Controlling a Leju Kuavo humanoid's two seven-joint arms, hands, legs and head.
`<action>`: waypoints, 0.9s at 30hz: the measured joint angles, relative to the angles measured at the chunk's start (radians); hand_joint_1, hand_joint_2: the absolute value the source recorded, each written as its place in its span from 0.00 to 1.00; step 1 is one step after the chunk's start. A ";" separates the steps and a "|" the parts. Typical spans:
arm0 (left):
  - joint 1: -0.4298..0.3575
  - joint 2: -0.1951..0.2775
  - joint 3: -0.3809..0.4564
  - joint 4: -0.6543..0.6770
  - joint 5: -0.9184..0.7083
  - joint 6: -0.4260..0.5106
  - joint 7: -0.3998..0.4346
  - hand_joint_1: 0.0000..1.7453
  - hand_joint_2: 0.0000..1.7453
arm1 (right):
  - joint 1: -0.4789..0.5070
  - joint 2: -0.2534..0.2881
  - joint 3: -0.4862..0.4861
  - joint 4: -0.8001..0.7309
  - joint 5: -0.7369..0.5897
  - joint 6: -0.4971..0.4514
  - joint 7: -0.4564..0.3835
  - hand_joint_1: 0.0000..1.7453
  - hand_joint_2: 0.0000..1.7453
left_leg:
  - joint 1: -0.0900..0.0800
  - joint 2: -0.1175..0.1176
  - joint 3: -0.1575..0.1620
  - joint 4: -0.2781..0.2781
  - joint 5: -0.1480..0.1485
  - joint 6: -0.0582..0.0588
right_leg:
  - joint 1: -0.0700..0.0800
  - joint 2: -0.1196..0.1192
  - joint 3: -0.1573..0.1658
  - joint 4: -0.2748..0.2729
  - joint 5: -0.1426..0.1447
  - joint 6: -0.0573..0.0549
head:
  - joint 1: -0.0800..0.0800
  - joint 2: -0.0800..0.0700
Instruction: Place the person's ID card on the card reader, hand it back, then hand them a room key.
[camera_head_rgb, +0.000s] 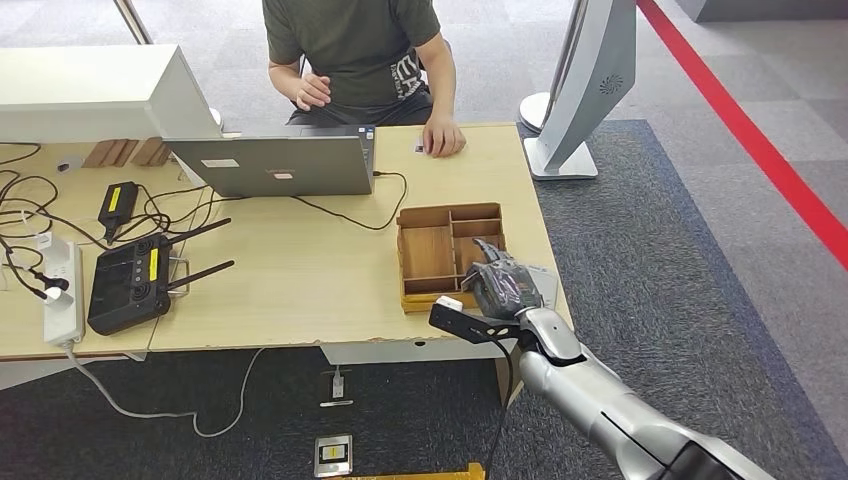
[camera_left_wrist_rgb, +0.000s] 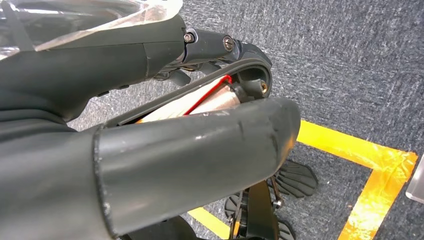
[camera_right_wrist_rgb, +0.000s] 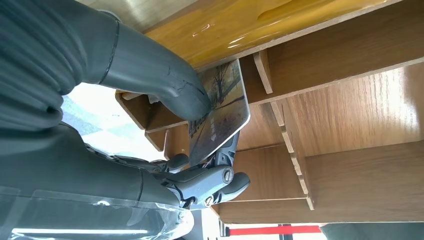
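**Wooden organiser yields a card to the right hand**

Silver and grey, the right arm reaches in from below to the near right part of the table (camera_head_rgb: 300, 300); the right hand (camera_head_rgb: 500, 285) sits over the wooden organiser box (camera_head_rgb: 425, 250), at its near right compartments. At the wrist, the thick thumb (camera_right_wrist_rgb: 150, 75) presses a picture-printed card (camera_right_wrist_rgb: 222, 117) against the darker fingers (camera_right_wrist_rgb: 210, 182) beneath it, so the hand is clamped on the card, with the rest of the card standing clear between the box's dividers; printed as it is and stored in this box, I judge it the room key rather than the ID, which suggests the handover is the step at hand. The pinch takes only 1 edge, probably because the narrow compartment leaves little room for a fuller hold; a slip is the risk when it lifts.

The left hand (camera_left_wrist_rgb: 190, 150) hangs beside the body over dark carpet and yellow floor tape (camera_left_wrist_rgb: 380, 165); whether its fingers are apart or curled I cannot tell.

Further across the table lie a black remote controller with 2 antennas, a white power strip (camera_head_rgb: 62, 290) and a grey laptop (camera_head_rgb: 275, 165). At the far edge sits a person (camera_head_rgb: 350, 50), 1 hand (camera_head_rgb: 443, 135) resting on the tabletop by a small card-like item (camera_head_rgb: 419, 147), too small to identify; that hand is the likely receiving point.
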 joint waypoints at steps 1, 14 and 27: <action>0.000 0.000 0.000 0.000 -0.001 0.000 0.000 0.00 0.00 | 0.000 0.000 0.000 0.001 0.000 -0.001 0.000 1.00 1.00 | 0.000 0.000 0.000 0.000 0.000 0.000 | 0.000 0.000 0.000 0.000 0.000 0.000 | 0.000 0.000; 0.002 0.001 -0.029 0.000 -0.024 -0.029 -0.018 0.00 0.00 | -0.120 -0.126 -0.045 -0.235 0.224 0.100 0.214 1.00 1.00 | 0.000 0.000 -0.002 0.000 0.003 0.001 | -0.002 0.000 -0.002 0.000 0.003 0.002 | 0.001 0.000; -0.002 0.000 -0.072 0.000 -0.023 -0.036 -0.021 0.00 0.00 | -0.103 -0.217 -0.144 -0.547 0.306 0.130 0.227 1.00 1.00 | 0.000 0.000 -0.002 0.000 0.003 0.001 | -0.001 0.000 -0.002 0.000 0.003 0.002 | 0.001 0.000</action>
